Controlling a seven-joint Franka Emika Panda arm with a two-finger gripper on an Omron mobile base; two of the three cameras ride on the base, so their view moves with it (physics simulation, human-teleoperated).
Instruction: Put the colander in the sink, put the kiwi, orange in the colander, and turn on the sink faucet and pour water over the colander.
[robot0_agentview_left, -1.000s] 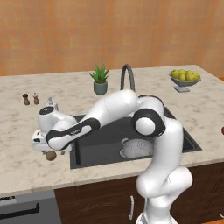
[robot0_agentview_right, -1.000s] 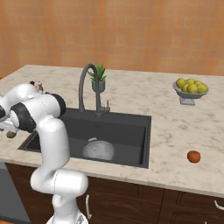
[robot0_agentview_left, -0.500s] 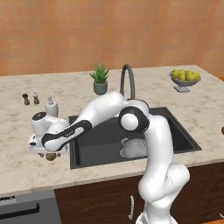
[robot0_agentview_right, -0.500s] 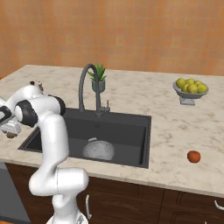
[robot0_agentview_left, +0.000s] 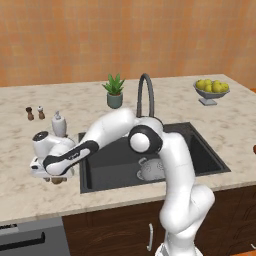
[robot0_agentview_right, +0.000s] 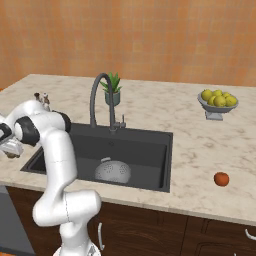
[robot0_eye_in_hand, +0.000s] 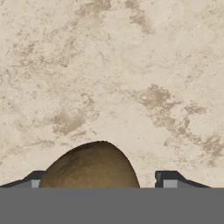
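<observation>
We see a beige marbled stone counter (robot0_agentview_left: 225, 120) with no writing or labels on it. Sunk into it is the sink (robot0_agentview_right: 150, 145), a rectangular dark charcoal basin, its long side running along the counter. At its back edge stands the sink faucet (robot0_agentview_right: 100, 97), a dark gooseneck arching over the basin. On the sink floor sits the colander (robot0_agentview_right: 112, 171), a round light grey perforated metal bowl with a small handle on top, dome upward as far as we can tell.

Our gripper (robot0_agentview_left: 54, 176) is low over the counter just left of the sink. In the hand view the kiwi (robot0_eye_in_hand: 90, 168), brown and fuzzy, an oval with its rounded end pointing away from the hand, lies between the two dark fingertips (robot0_eye_in_hand: 168, 180), closer to one than the other. We cannot tell whether the fingers press on it or stand a little apart from it.

The orange (robot0_agentview_right: 221, 179), smooth and round, rests on the counter well right of the sink. Further back stand a footed grey bowl (robot0_agentview_right: 217, 102) of yellow-green fruit, a small potted plant (robot0_agentview_left: 114, 91), a white bottle (robot0_agentview_left: 59, 124) and two small shakers (robot0_agentview_left: 34, 113).
</observation>
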